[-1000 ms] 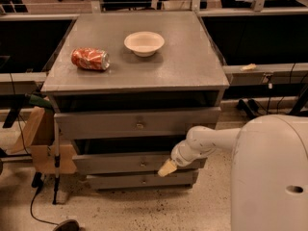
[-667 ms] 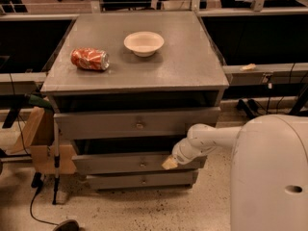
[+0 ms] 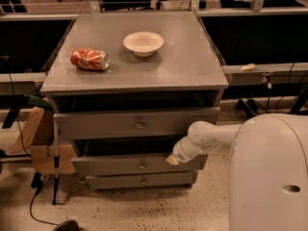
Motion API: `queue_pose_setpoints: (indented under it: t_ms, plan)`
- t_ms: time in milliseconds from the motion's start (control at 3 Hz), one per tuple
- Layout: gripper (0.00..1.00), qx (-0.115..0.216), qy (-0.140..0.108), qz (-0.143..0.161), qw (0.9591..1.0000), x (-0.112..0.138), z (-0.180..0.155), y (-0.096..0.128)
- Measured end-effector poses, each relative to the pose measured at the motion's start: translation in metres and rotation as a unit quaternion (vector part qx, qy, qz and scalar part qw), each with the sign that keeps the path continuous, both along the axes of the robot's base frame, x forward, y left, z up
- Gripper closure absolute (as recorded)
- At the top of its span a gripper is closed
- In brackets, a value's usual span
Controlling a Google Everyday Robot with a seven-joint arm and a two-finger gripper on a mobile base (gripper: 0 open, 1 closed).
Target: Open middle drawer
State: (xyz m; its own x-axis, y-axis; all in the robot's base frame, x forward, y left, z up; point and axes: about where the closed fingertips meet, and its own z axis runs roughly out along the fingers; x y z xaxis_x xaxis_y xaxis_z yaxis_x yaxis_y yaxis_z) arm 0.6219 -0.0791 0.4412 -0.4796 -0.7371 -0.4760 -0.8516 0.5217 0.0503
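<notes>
The grey cabinet (image 3: 134, 71) has three drawer fronts stacked one above the other. The middle drawer (image 3: 115, 167) is the mid-sized grey front with a small brass knob (image 3: 142, 165). It stands a little out from the cabinet, with a dark gap above it. My gripper (image 3: 172, 160) reaches in from the right on a white arm (image 3: 207, 136). Its beige tip is at the right end of the middle drawer's top edge, right of the knob.
The larger top drawer (image 3: 137, 124) juts out above my gripper. The narrow bottom drawer (image 3: 143, 181) sits below. A crushed red can (image 3: 89, 59) and a white bowl (image 3: 143, 43) lie on the cabinet top. A cardboard box (image 3: 41, 143) is at the left. My white body (image 3: 269, 172) is at the right.
My gripper's tip has shifted slightly up and to the right, to the top edge of the middle drawer. The can and bowl have not moved.
</notes>
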Motion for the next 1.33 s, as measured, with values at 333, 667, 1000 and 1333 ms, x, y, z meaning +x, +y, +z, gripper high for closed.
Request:
queue_pose_setpoints:
  t_ms: [333, 667, 1000, 1333]
  plan:
    - [1.00, 0.000, 0.000, 0.000, 1.0000, -0.0001, 0.0000, 0.0000]
    - [1.00, -0.003, 0.003, -0.004, 1.0000, -0.0062, -0.0028, -0.0068]
    - [0.81, -0.003, 0.003, -0.004, 1.0000, -0.0045, -0.0023, -0.0068]
    - [0.58, -0.006, 0.006, -0.003, 1.0000, -0.0071, -0.0036, -0.0099]
